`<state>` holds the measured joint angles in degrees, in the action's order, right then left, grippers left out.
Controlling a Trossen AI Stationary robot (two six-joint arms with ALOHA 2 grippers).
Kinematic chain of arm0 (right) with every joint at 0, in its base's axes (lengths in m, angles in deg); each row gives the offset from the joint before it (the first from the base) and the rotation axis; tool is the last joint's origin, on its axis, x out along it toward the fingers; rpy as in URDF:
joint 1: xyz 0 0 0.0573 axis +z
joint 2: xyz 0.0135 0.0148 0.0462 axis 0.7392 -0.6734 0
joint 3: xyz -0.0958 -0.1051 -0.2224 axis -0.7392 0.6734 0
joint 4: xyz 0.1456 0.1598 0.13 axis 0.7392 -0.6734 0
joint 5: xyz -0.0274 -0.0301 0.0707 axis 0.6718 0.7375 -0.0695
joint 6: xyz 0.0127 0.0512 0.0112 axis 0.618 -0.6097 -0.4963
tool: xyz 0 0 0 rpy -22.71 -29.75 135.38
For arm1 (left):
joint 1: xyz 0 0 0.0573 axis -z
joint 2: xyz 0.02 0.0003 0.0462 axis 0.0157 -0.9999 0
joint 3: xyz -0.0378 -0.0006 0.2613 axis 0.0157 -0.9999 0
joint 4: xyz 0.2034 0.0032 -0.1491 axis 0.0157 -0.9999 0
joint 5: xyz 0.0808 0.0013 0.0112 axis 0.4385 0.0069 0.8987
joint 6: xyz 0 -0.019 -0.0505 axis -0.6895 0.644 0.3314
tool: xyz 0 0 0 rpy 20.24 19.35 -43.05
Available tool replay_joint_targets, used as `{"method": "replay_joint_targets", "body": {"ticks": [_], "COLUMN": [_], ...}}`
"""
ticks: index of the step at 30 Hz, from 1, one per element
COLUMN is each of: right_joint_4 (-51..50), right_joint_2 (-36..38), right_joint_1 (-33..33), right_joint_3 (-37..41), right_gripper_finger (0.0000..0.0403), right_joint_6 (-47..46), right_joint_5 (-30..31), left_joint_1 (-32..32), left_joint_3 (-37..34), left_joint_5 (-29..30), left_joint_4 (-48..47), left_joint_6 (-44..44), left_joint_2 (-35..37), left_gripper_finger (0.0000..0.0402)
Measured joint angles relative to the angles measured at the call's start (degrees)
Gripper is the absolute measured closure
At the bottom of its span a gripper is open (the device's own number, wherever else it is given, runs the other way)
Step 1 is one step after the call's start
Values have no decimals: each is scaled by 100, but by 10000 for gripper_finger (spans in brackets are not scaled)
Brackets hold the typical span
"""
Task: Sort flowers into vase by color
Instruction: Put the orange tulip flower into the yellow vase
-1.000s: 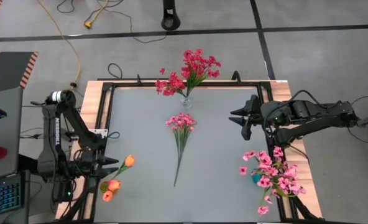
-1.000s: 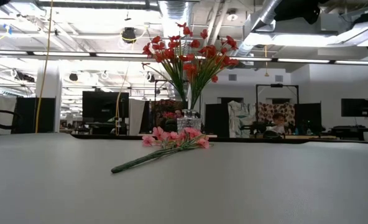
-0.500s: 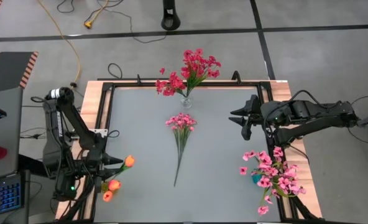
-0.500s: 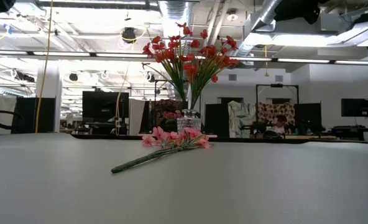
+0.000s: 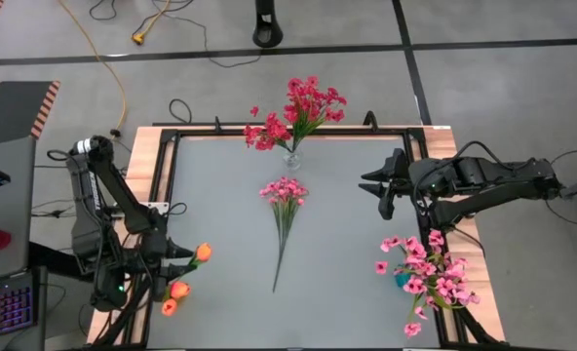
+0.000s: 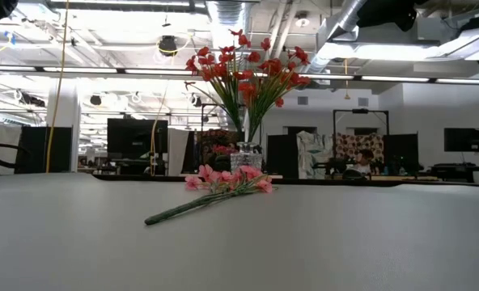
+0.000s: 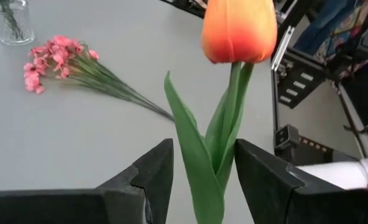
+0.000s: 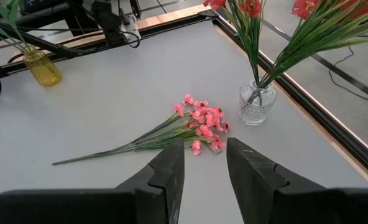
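One pink spray (image 5: 285,191) lies flat at the centre of the worktop (image 5: 230,195), blooms toward the clear glass vase (image 8: 257,102) of deep red flowers (image 5: 298,112) at the far edge, stem trailing toward the near edge; a vase of pink flowers (image 5: 427,276) stands at the near right corner, and orange tulips (image 5: 178,290) stand in a yellow vase (image 8: 42,68) at the near left corner; the left hand (image 7: 202,168) sits at that corner, fingers spread on either side of a tulip stem (image 7: 224,146), not visibly pinching it; the right hand (image 8: 204,158) hovers above the right side of the worktop, fingers spread and empty, aimed at the loose spray. Judgement: the step in hand is collecting that spray for the pink vase; the right hand is better placed and should descend squarely onto the bundled stems toward the tail end, where they lie tightest, closing low enough to gather all stems; lift clear, turn stem-down, and enter the vase from above so as not to dislodge the flowers already standing; the left hand should clear the tulip without dragging it.
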<state>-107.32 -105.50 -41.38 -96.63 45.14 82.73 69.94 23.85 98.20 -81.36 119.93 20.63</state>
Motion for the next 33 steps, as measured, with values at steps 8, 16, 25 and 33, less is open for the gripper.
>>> {"method": "replay_joint_targets", "body": {"ticks": [8, 16, 25, 33], "right_joint_4": [0, 0, 0, 0], "right_joint_2": [1, 1, 0, 1], "right_joint_1": [-2, -1, -2, 0], "right_joint_3": [0, 0, 0, 0], "right_gripper_finger": [255, 255, 255, 255], "right_joint_6": [1, 0, 1, 0], "right_joint_5": [1, -1, -1, 1], "left_joint_1": [0, 29, 353, 820], "left_joint_3": [0, 2, 4, 4], "left_joint_5": [-8, -156, -154, -276], "left_joint_4": [71, 71, 68, -106], "left_joint_6": [-333, -334, -325, -313], "left_joint_2": [0, 17, 169, 197], "left_gripper_finger": [247, 326, 393, 389]}}
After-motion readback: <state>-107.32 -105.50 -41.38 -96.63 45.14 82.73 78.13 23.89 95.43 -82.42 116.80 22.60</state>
